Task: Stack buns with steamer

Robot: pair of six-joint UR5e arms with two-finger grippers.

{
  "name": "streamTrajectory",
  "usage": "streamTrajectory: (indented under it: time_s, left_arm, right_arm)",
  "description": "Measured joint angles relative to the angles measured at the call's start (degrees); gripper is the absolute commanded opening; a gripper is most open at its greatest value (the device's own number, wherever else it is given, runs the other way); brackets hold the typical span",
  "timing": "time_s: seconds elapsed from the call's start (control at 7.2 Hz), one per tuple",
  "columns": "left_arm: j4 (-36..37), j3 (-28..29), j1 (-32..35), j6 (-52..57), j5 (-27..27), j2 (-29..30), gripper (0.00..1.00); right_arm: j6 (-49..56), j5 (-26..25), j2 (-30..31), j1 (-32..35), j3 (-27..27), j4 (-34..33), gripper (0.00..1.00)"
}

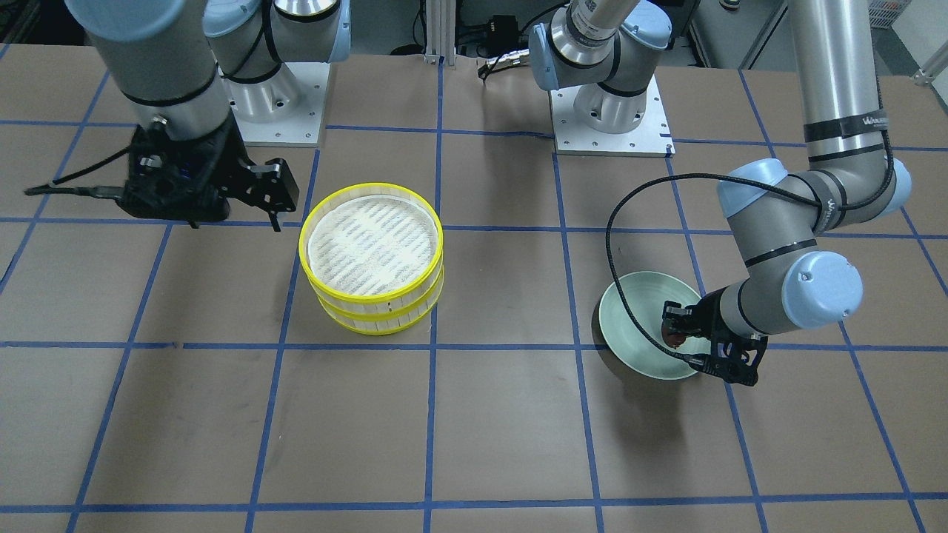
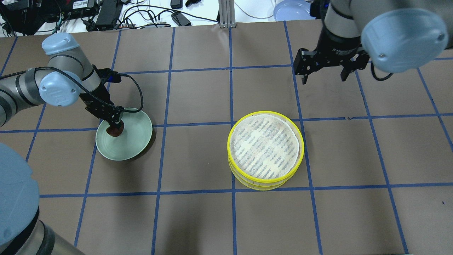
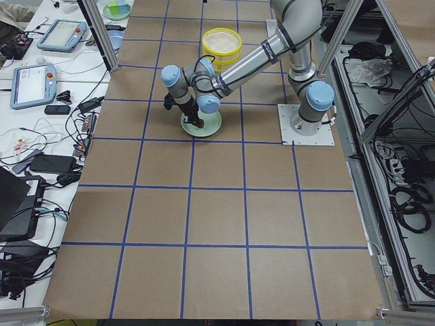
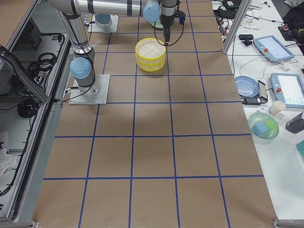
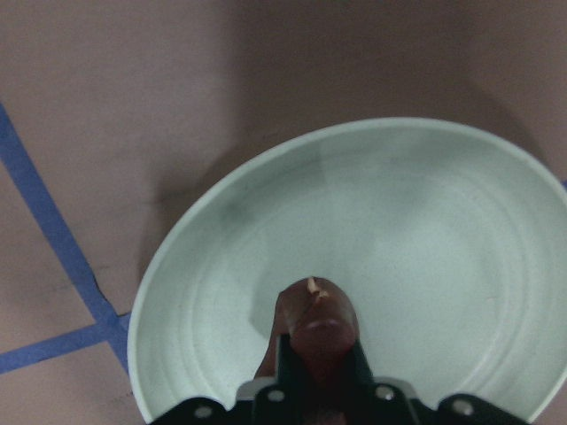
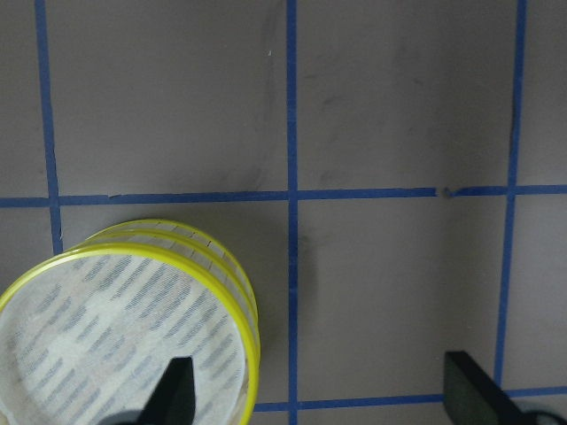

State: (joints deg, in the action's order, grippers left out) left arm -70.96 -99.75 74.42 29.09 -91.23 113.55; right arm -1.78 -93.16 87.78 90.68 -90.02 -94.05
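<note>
My left gripper (image 2: 116, 127) is shut on the dark reddish-brown bun (image 2: 114, 132) low over the left part of the pale green plate (image 2: 136, 136). The left wrist view shows the bun (image 5: 312, 305) between the fingers above the plate (image 5: 425, 239); I cannot tell whether it touches. The steamer (image 2: 265, 150) is two yellow-rimmed tiers stacked, with a white liner on top, mid-table. My right gripper (image 2: 325, 76) is open and empty, hovering beyond the steamer. The steamer also shows in the right wrist view (image 6: 115, 336). The cream-yellow bun is not in view.
The left wrist cable (image 2: 136, 94) loops over the plate's far rim. The two arm bases (image 1: 611, 111) stand at the robot's side of the table. A blue plate (image 2: 290, 10) and cables lie beyond the far edge. Blue tape lines grid the brown table.
</note>
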Motion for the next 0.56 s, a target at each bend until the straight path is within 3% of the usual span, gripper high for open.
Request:
streamTrajectory:
  time_s: [0.28,0.56]
  left_arm:
    - [-6.1,3.7,2.6,-10.0,2.7,-3.8,0.00]
    - [-12.4,8.1,10.3,-24.2,8.2,-7.9,0.00]
  right_arm:
    - [3.5,0.1,3.3,-6.9,3.3,4.9,1.00]
    - [4.8,0.1,4.6,-10.0,6.6,8.4,1.00]
